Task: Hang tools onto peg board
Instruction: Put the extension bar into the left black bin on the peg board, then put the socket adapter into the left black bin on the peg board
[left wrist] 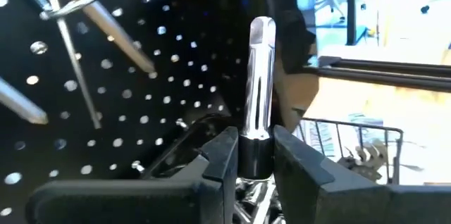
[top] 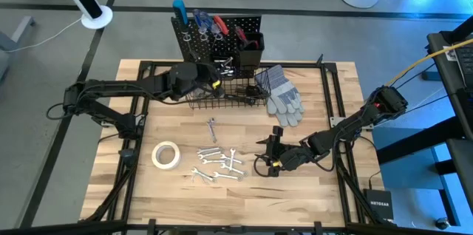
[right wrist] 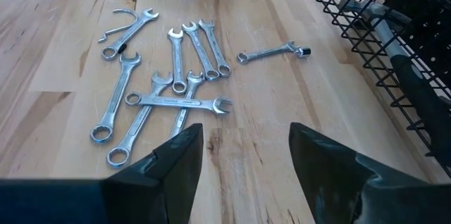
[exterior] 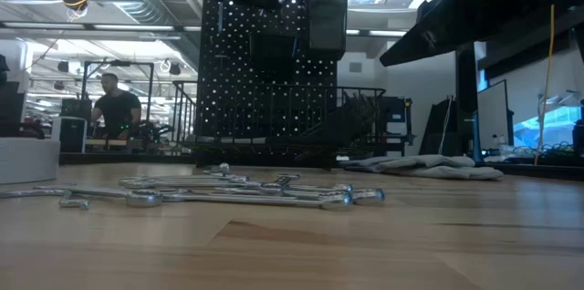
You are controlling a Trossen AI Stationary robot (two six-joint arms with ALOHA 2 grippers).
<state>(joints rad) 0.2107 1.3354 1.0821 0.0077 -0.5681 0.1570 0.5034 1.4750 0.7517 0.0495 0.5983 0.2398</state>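
Note:
My left gripper [left wrist: 254, 164] hovers over the black wire basket [top: 240, 94] at the foot of the peg board [top: 222, 32] and is shut on a silver round-shafted tool [left wrist: 261, 76]. Tools hang on the board's hooks [left wrist: 70, 2]. Several silver wrenches [top: 219, 165] lie flat on the table, a small adjustable wrench [top: 212, 128] lies apart from them, and a white tape roll [top: 165, 154] lies to their left. My right gripper [right wrist: 246, 153] stands open just right of the wrenches, low over the table, with nothing between its fingers. My left gripper pinches the tool's black collar [left wrist: 255, 155] between its two fingers. The silver shaft sticks out past the fingertips toward the peg board. The fingers come nearly level from the table's left side. The tool is lifted clear of basket and table.
Grey work gloves [top: 283, 93] lie to the right of the wire basket. A black box bin [top: 251, 46] hangs on the board's right side. A person [exterior: 117, 108] stands far off in the room behind. Bare wood lies along the table's near edge [top: 222, 205].

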